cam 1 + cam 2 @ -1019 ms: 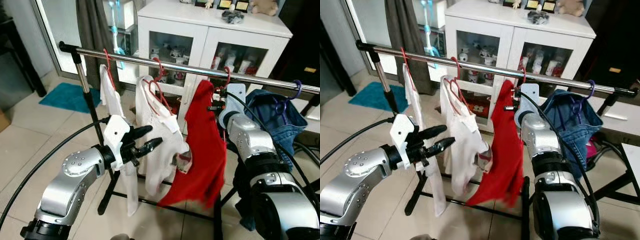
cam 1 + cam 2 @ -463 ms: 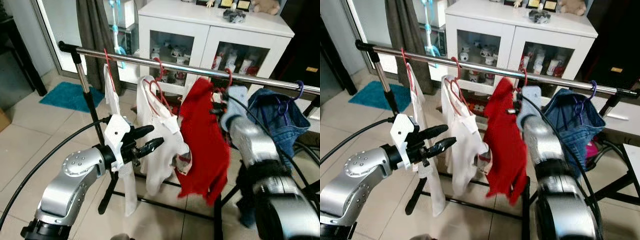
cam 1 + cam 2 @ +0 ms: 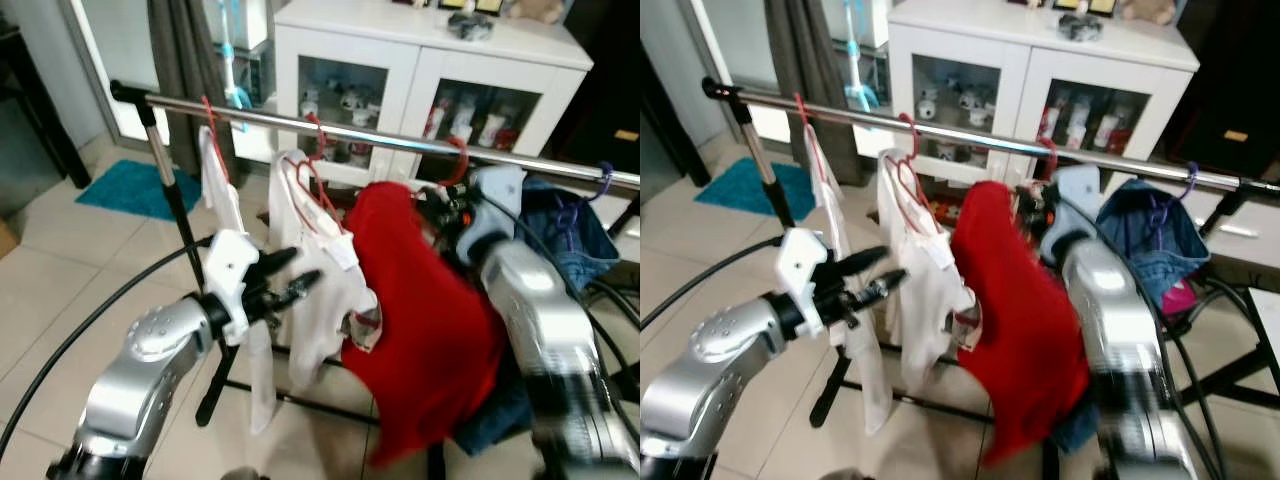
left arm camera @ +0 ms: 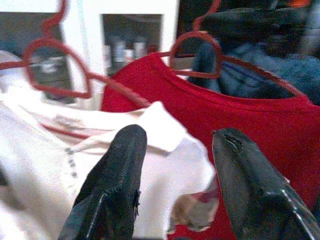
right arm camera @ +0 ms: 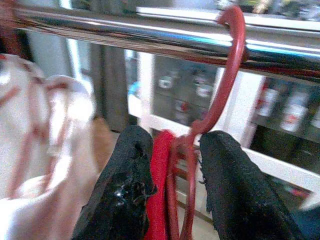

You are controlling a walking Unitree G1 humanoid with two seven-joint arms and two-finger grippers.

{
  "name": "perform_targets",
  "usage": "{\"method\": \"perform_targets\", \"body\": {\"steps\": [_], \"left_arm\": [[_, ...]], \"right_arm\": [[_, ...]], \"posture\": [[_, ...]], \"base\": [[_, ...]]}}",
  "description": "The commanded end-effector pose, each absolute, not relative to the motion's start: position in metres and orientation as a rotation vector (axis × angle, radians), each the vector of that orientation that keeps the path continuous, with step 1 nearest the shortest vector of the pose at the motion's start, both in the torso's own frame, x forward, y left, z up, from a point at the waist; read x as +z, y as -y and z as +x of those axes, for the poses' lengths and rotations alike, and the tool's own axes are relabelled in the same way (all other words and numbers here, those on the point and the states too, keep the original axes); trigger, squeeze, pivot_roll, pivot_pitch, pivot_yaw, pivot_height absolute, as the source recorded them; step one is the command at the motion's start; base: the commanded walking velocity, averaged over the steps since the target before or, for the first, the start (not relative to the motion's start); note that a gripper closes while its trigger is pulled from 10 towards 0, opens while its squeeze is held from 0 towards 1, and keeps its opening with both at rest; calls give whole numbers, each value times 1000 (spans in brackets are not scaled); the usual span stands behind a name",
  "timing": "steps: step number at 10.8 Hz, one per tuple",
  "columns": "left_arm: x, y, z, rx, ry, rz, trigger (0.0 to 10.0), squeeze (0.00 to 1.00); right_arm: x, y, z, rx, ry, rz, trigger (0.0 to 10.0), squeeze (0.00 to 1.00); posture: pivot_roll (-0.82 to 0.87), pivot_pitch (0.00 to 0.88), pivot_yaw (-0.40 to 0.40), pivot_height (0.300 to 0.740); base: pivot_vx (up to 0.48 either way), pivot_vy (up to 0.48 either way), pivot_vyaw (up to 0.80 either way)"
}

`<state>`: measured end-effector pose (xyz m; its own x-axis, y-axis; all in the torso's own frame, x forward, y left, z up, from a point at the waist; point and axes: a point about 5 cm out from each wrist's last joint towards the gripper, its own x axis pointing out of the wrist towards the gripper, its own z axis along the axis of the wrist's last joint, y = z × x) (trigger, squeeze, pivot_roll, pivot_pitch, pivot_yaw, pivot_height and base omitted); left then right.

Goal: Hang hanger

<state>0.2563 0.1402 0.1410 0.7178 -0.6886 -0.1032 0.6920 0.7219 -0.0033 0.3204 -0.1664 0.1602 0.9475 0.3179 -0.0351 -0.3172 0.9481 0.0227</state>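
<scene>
A red hanger [image 5: 231,60] carries a red shirt [image 3: 425,310], and its hook lies over the chrome rail [image 3: 330,126]. My right gripper [image 5: 177,142] is just below the rail, shut on the hanger's neck, with a black finger [image 5: 127,180] on each side of it. The shirt billows out toward me. My left gripper [image 3: 300,268] is held open in front of a white shirt [image 3: 315,260] on its own red hanger, touching nothing. In the left wrist view its fingers [image 4: 117,175] frame both shirts.
A thin white garment [image 3: 222,200] hangs at the rail's left end, and a blue denim piece [image 3: 575,225] on a purple hanger at the right. A white glass-door cabinet [image 3: 420,60] stands behind the rack. A teal mat [image 3: 125,188] lies on the tiled floor.
The red shirt has swung out and forward, spreading wider below the rail. My right arm has shifted with it and is blurred. The left arm has held still.
</scene>
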Motion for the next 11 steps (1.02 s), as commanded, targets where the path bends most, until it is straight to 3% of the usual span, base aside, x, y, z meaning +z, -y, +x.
{"method": "perform_targets", "body": {"steps": [1, 6, 11], "left_arm": [[143, -143, 256, -724, -85, 42, 10000, 0], [131, -159, 246, -548, -117, -4, 10000, 0], [136, -151, 241, -567, -77, -43, 10000, 0]], "right_arm": [[167, 161, 313, 387, -10, 44, 10000, 1000], [150, 138, 263, 402, 6, 207, 10000, 1000], [149, 144, 251, 324, -5, 178, 10000, 1000]], "posture": [[53, 0, -35, 740], [56, 0, -47, 740], [10, 0, -16, 740]], "base": [[0, 0, 0], [0, 0, 0], [0, 0, 0]]}}
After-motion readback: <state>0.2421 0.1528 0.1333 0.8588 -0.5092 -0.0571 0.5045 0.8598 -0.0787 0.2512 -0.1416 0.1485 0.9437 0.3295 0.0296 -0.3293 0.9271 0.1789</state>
